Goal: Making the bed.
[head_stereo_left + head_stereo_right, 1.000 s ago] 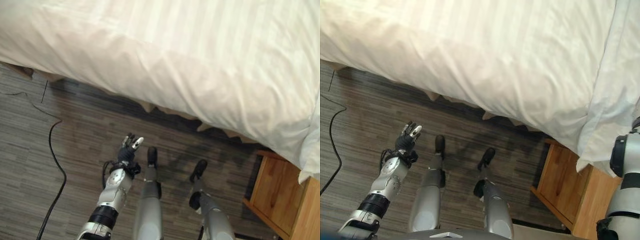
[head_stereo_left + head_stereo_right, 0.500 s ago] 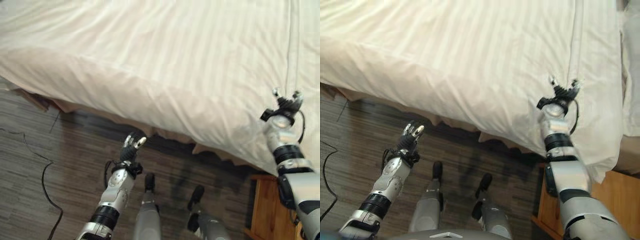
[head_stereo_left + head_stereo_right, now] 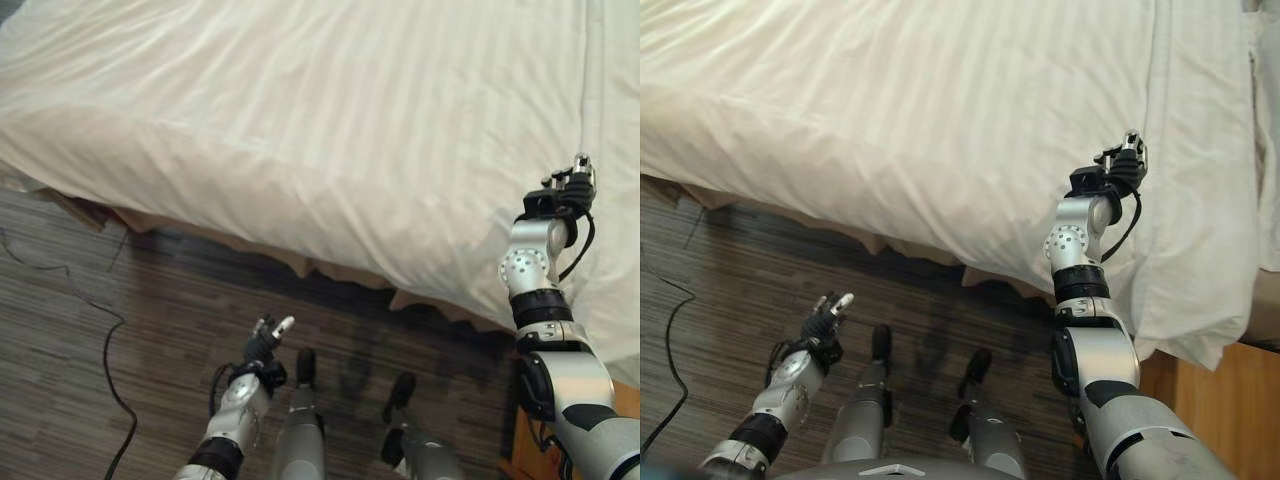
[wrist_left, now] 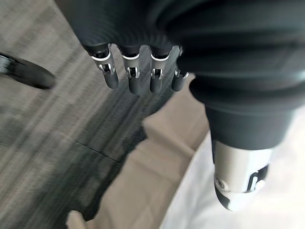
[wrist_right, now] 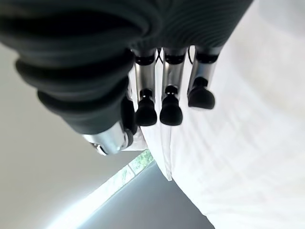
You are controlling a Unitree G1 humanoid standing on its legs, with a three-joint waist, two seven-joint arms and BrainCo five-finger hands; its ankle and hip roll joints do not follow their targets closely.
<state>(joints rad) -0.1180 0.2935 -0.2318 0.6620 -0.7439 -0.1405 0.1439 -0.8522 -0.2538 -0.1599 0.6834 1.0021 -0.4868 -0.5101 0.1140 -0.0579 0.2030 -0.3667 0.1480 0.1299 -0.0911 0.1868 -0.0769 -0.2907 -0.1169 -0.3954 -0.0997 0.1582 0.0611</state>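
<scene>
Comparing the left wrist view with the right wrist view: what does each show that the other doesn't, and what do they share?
Left wrist view alone: the left hand, fingers relaxed and holding nothing, over the dark wood floor, with the beige bed skirt beside it.
Right wrist view alone: the right hand, fingers curled and holding nothing, above the bed, with a wall and a bright window strip beyond.
Both: the white duvet, touched by neither hand.
</scene>
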